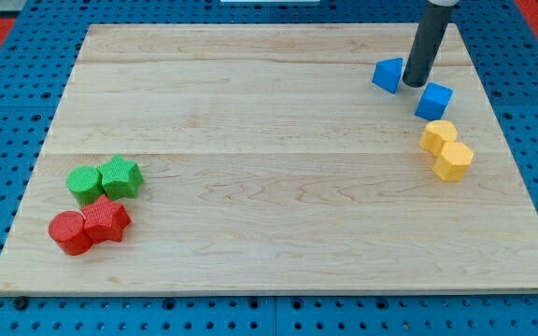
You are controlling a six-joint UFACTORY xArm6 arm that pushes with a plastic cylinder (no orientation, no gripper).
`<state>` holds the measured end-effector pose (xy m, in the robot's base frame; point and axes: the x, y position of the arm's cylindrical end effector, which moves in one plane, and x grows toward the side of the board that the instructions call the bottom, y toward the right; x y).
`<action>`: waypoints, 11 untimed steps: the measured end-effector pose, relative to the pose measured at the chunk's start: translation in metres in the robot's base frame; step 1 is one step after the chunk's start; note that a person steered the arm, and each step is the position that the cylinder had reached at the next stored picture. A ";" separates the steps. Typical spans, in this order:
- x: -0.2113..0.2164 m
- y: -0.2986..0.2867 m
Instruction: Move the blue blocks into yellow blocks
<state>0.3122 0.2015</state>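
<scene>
My tip (414, 84) rests on the board at the view's upper right, between two blue blocks. A blue triangular block (388, 75) lies just left of the tip. A blue cube (433, 101) lies just right of and below the tip. Two yellow blocks sit touching each other below the cube: a yellow rounded block (438, 136) and a yellow hexagonal block (454, 161). The blue cube sits close above the upper yellow block, almost touching it.
At the view's lower left are a green round block (84, 183), a green star-shaped block (120, 176), a red cylinder (69, 232) and a red star-shaped block (106, 220). The wooden board (269, 205) lies on a blue pegboard.
</scene>
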 end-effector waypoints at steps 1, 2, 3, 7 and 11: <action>-0.031 0.019; -0.019 0.021; 0.000 0.021; 0.068 0.020; 0.017 0.026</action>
<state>0.3293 0.2272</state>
